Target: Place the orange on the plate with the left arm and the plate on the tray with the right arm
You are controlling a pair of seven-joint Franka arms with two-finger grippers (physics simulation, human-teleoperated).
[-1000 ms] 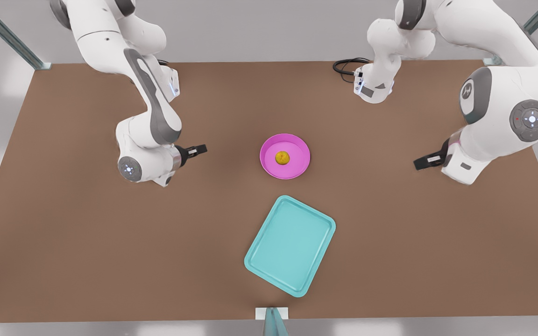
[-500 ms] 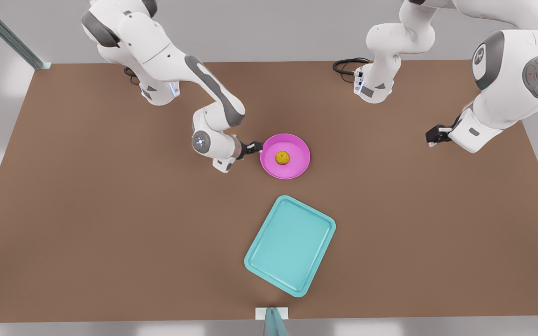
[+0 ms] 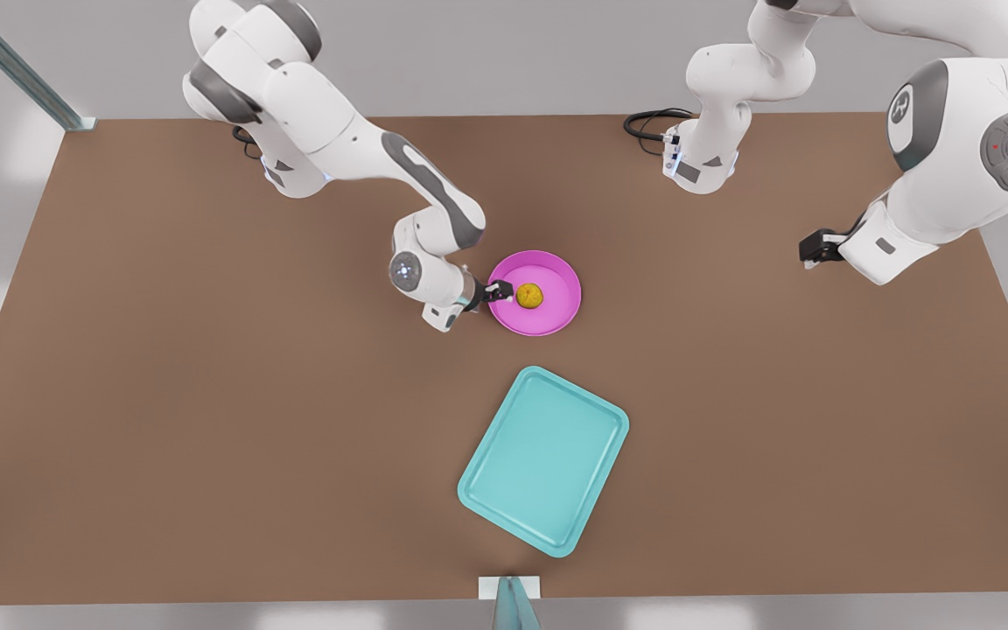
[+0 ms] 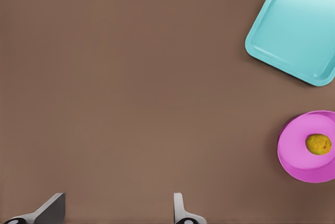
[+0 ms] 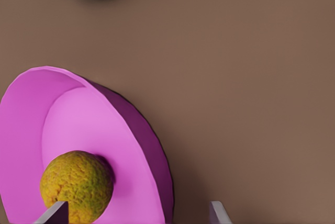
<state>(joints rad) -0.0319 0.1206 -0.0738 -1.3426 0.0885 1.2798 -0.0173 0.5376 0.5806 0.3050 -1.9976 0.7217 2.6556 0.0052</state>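
The orange is sitting inside the plate, with the right end effector straddling the rim at 9 o'clock, fingers spread, grasping nothing. The tray is lying bare at the plate's 6 o'clock on the tabletop, while the left end effector is waiting released, well off at 3 o'clock.

Both arms are glossy white with rounded, bulbous joint housings and dark grey curved panels along the links and elbows. Several joints carry a grey circular cap with a small glowing white light at its centre, and each wrist ends in a small black pincer. A black cable loops beside one arm's base.
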